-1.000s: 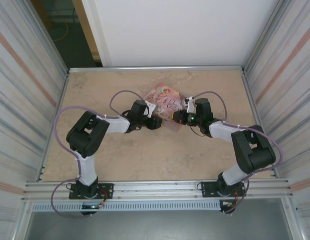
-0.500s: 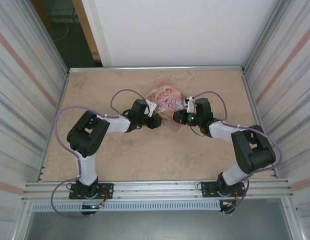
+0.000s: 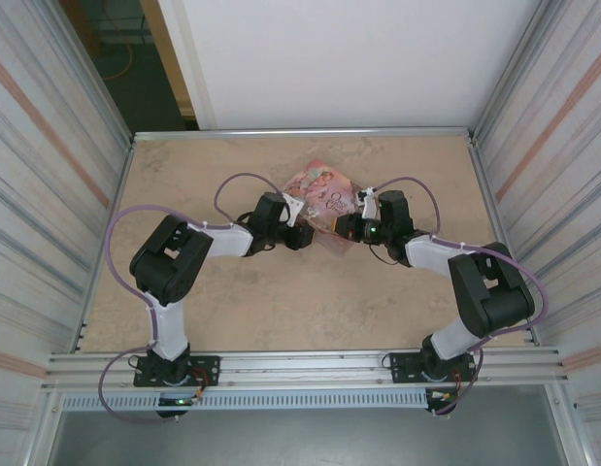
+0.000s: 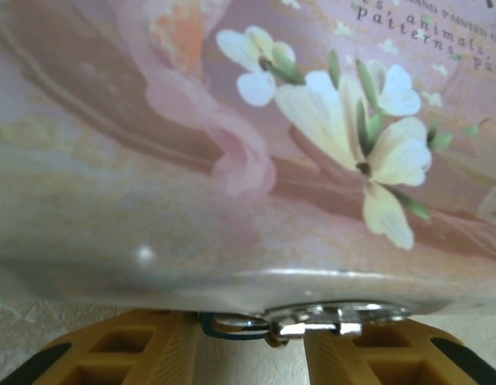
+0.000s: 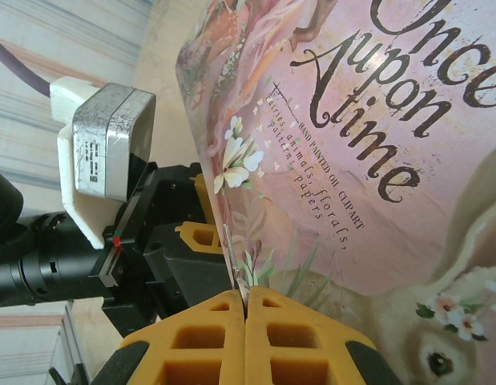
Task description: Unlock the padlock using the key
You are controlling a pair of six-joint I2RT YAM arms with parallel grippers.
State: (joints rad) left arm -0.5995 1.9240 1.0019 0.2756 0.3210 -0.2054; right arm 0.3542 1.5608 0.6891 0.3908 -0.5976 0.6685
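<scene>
The left gripper [image 4: 249, 341] has its yellow fingers [image 4: 111, 353] part-way apart, with the tips close under the lower edge of the tin [image 4: 231, 160]. In the gap at the tips sits a small dark-teal piece with a silvery ring beside it. As far as the blur allows, this is the padlock [image 4: 231, 325], hanging at the tin's rim. I cannot tell whether the fingers pinch it or only flank it.

The right gripper [image 5: 246, 303] is closed, pads together, on a thin metal blade that stands up from between them. This appears to be the key [image 5: 229, 257], seen edge-on. Its tip reaches the tin's edge, just beside one finger of the left gripper.

From above, the left arm [image 3: 169, 262] rises from its base at the near left and bends at an elbow pushed out to the left. Its forearm runs right and slightly away, low over the table [image 3: 281, 301]. The right arm [image 3: 489, 291] mirrors it, with the elbow out to the right and the forearm running left. The two wrists meet almost nose to nose at the near corner of the tin. The tin lies turned cornerwise a little beyond the table's middle.
</scene>
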